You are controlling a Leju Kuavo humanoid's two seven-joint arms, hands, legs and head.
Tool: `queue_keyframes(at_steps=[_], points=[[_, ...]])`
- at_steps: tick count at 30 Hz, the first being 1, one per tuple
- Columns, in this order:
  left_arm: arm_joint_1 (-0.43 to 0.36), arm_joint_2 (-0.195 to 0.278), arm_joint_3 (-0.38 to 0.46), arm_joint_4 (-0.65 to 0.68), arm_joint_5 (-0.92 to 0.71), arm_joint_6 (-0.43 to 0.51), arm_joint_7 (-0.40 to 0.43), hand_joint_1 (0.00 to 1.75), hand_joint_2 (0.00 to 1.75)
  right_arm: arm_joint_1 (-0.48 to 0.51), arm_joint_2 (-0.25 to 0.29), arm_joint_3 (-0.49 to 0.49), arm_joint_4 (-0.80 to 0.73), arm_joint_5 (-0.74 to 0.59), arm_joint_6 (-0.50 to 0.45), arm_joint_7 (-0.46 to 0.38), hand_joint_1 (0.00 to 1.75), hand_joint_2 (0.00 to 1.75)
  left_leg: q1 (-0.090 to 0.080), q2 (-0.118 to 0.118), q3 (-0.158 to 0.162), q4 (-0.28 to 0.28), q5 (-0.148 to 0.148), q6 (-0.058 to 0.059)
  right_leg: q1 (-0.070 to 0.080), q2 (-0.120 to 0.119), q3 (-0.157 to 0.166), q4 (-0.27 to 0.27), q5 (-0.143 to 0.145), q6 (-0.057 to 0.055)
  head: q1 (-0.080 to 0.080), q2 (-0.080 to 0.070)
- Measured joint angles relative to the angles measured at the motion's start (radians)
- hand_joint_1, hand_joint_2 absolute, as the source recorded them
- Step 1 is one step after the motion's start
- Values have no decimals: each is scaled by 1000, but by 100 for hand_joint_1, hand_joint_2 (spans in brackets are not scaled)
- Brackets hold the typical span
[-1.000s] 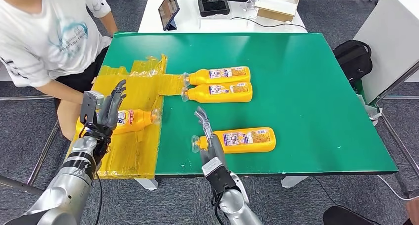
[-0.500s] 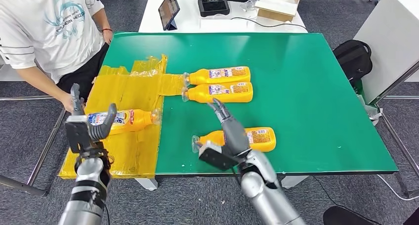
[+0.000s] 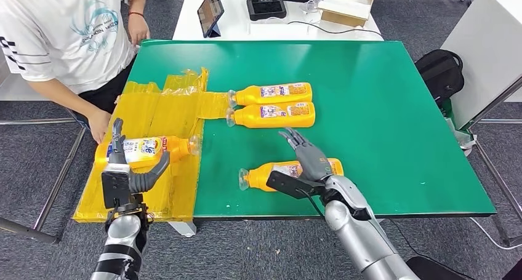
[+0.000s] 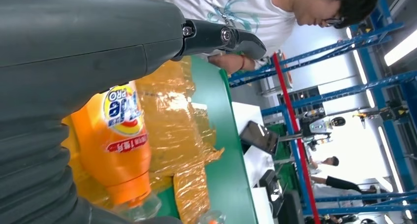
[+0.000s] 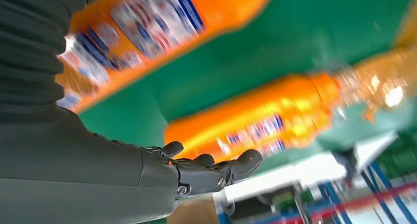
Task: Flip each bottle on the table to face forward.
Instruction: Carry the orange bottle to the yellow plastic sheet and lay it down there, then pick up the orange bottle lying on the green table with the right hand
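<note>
Since a second ago both my arms have swung round: my right hand (image 3: pixel 306 159) was edge-on beside the nearest bottle's cap and now lies flat over its body, while my left hand (image 3: pixel 130 169) has risen a little, still upright in front of its bottle.

Right fingers are spread and holding nothing, hovering over or barely touching the near bottle (image 3: pixel 278 172), which lies on its side on the green table (image 3: pixel 381 95). Left hand is released too, thumb and fingers apart, held above the left bottle (image 3: pixel 149 149) on the yellow plastic sheet (image 3: pixel 161 108) without closing on it. Two more bottles (image 3: pixel 274 104) lie side by side further back.

To do this well I reckon I should wrap the bottle's middle, not the cap end, and roll it in place so it doesn't skate off.

Head view gives the whole layout; my left wrist view shows the logo label (image 4: pixel 121 108) close up, which the head view barely resolves. Right wrist view is blurry but shows open air between my fingers (image 5: pixel 211 171) and the bottles.

A person (image 3: pixel 68 34) sits at the table's left side.
</note>
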Motion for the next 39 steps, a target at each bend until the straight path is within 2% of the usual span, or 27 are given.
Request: queue_keyframes(at_steps=[10, 24, 35, 36, 37, 39], points=[[-2, -8, -18, 34, -7, -10, 12, 0, 175, -5, -40, 39, 89, -26, 63, -10, 0, 175, 0, 0, 0, 0, 0, 0, 0, 0, 0, 0, 0, 0, 0, 0], [-1, -8, -26, 69, 4, -18, 23, 0, 175, -48, -103, 54, 126, 27, 47, 76, 0, 175, 0, 0, 0, 0, 0, 0, 0, 0, 0, 0, 0, 0, 0, 0], [-2, -8, -26, 80, 14, -32, 29, 0, 175, -75, -140, 62, 133, -19, 132, 73, 2, 175, 0, 0, 0, 0, 0, 0, 0, 0, 0, 0, 0, 0, 0, 0], [-2, -8, -27, 84, 16, -34, 30, 0, 175, -82, -141, 65, 140, -26, 145, 69, 20, 175, 0, 1, 0, 0, 0, 0, 0, 0, 0, 0, 0, 0, 0, 0], [-4, -8, -27, 89, 19, -35, 30, 0, 175, -89, -142, 69, 149, -34, 155, 65, 52, 175, 0, 1, 0, 0, 0, 0, 0, 0, 0, 0, 0, 1, 0, 0], [-8, -10, -29, 99, 23, -38, 30, 0, 175, -103, -143, 79, 170, -46, 167, 55, 130, 175, 0, 1, 1, 0, 0, 1, 0, 0, 0, 0, 1, 1, 0, 0]])
